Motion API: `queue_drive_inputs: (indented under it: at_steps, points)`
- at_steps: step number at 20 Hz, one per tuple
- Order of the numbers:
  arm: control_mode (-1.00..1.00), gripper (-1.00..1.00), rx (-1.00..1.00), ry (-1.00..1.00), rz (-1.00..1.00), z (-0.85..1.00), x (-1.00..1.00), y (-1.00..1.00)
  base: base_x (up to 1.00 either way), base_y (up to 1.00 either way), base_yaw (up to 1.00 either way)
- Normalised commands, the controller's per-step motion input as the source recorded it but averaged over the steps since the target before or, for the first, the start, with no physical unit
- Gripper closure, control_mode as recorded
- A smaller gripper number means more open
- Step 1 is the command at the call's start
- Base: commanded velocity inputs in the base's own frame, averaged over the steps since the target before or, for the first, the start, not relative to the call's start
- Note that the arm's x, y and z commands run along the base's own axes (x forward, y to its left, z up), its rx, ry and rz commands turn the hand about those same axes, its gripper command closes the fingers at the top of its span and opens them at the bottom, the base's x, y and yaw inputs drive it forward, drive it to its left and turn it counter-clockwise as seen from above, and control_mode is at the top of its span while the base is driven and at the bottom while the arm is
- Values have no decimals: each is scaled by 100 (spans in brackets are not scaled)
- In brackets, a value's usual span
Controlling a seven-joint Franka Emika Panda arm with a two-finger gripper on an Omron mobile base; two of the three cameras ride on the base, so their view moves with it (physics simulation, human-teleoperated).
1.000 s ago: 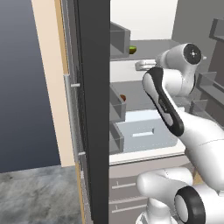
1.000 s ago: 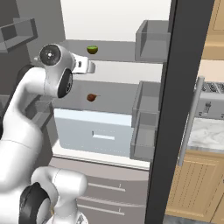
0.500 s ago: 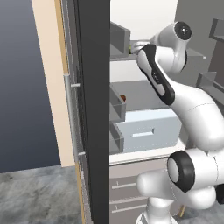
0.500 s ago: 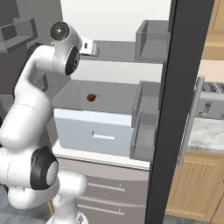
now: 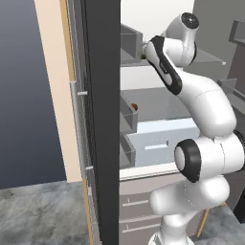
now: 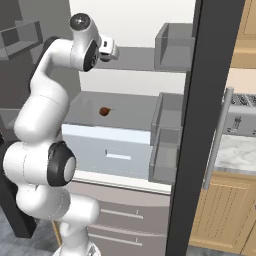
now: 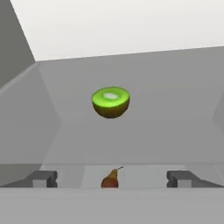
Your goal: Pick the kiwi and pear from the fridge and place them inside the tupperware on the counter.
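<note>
Dark-tipped, the gripper [image 7: 111, 178] stood spread wide and empty, aimed squarely at the kiwi [image 7: 110, 102] on the upper shelf of the fridge [image 6: 130, 57], evidently lined up for grasping, while the pear [image 7: 110, 178] lay on the shelf below.

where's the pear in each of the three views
Left base view: the pear peeks out just right of the dark door edge, at mid-height.
Right base view: left of centre on the grey shelf, above the pale drawer.
Hand view: bottom centre, below the kiwi.
Shared landmark: that grey shelf.
</note>
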Motion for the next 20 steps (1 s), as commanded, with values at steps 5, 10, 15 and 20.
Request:
queue_drive_inputs:
  at_steps: [5,10,15,20]
  points:
    - [-100,-100,0,0,1,-22,50,0,0,0,0]
    - [-100,-100,0,0,0,-18,52,0,0,0,0]
    - [-100,-100,0,0,0,-19,51,0,0,0,0]
    - [-100,-100,0,0,0,-10,51,0,0,0,0]
